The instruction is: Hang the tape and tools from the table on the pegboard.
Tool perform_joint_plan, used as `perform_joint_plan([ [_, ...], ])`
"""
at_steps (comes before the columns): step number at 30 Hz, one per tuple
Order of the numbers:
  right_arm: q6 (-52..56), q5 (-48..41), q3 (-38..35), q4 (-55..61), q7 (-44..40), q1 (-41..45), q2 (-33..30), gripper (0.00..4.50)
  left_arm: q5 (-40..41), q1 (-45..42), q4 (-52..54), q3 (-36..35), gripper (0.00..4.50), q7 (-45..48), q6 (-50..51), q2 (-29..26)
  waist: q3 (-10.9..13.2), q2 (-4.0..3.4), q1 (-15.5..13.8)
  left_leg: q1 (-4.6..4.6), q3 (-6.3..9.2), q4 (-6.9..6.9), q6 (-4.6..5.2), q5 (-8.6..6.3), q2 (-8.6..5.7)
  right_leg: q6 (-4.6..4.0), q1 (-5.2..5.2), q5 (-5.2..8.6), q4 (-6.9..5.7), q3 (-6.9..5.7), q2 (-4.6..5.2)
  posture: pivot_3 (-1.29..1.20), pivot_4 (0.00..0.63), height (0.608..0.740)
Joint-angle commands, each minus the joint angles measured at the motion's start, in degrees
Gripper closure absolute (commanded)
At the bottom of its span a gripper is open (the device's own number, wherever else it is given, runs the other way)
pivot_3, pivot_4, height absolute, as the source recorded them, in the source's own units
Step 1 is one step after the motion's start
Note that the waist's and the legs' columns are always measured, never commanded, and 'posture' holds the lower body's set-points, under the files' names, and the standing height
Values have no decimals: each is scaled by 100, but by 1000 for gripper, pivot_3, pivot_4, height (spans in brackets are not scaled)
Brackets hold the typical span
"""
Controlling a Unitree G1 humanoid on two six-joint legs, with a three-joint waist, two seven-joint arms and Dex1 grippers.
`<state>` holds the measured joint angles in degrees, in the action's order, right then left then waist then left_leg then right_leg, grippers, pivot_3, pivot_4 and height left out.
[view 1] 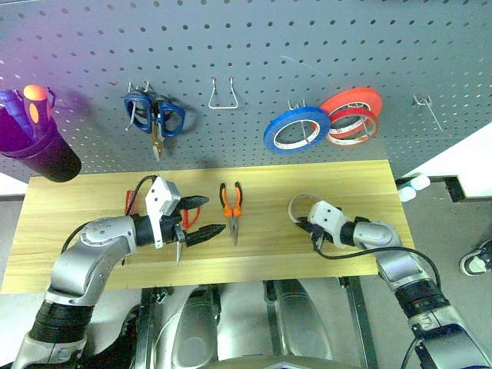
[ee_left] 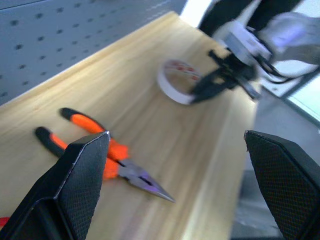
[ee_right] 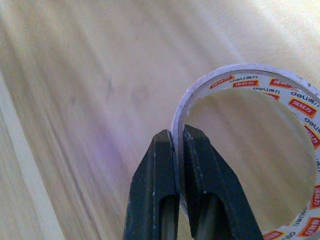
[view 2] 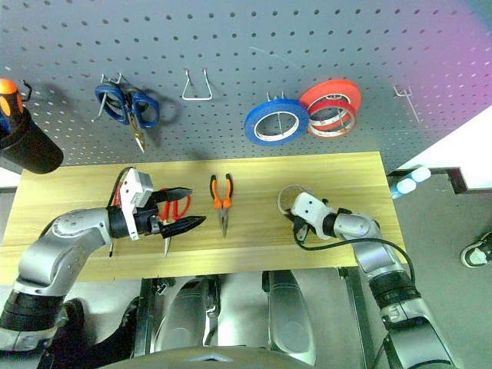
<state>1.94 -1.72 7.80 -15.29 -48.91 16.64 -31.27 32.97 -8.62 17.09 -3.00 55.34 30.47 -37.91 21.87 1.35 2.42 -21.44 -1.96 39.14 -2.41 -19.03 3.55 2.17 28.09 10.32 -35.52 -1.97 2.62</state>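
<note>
while clear of the pliers (view 1: 231, 210), tape (ee_right: 250, 150) on table (view 1: 346, 184)

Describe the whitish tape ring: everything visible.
The tape is a thin, whitish, slightly see-through ring with a cream rim; red-and-orange labels with lettering line its inner core. It sits at the right end of the wooden table. The right pincer is shut on its wall, one finger inside the ring, one outside. Nothing else touches it.

Looks like a workshop or robot lab tool corner: a blue-grey pegboard (view 1: 254, 61) with wire hooks holding blue scissors (view 1: 154, 115) and tape rolls (view 1: 323, 121), over a light wooden bench (view 1: 261, 200) with pliers (view 1: 231, 209) on it.
</note>
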Motion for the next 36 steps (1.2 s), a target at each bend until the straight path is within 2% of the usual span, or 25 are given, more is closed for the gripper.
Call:
perform_joint_plan([
  [1, 213, -671, -442, 451, -199, -327, 19, 4407, 205, 121, 380, -271, 0, 235, -101, -214, 0, 0, -5, 0, 1, 1, 0, 0, 0, 0, -1, 0, 0, 0, 0, -58, 368, 733],
  [9, 724, -1932, -1338, 913, -451, -888, 80, 4407, 584, 261, 735, -816, 0, 356, -27, -505, -3, -1, 8, -2, -3, 2, -1, 0, 0, 2, 0, -1, 1, 1, 0, -76, 332, 733],
  [18, 753, -2536, -2082, 1080, -373, -1189, 91, 4407, 962, 336, 945, -1129, 0, 176, 169, -536, -16, 1, 13, -2, -6, 4, -5, 3, 0, 7, 0, -4, 0, 2, -2, -98, 298, 733],
  [24, 799, -3283, -2720, 1500, -356, -1532, 235, 4407, 1257, 389, 1024, -1277, 0, 133, 251, -546, -23, 3, 14, -2, -11, 7, -13, 7, -1, 12, 0, -10, -1, 7, -1, -115, 290, 733],
  [32, 808, -3668, -3069, 1745, -325, -1918, 312, 4407, 1896, 135, 1014, -1414, 0, -34, 620, -529, -57, 10, 25, -1, -14, 13, -29, 16, -2, 14, -2, -23, -2, 11, -1, -136, 281, 733],
  [36, 832, -3791, -3317, 1686, -284, -2009, 264, 4407, 1822, 143, 998, -1362, 0, -20, 509, -536, -105, 11, 39, 1, -15, 13, -32, 18, -2, 14, -2, -24, -2, 14, -3, -146, 279, 733],
])
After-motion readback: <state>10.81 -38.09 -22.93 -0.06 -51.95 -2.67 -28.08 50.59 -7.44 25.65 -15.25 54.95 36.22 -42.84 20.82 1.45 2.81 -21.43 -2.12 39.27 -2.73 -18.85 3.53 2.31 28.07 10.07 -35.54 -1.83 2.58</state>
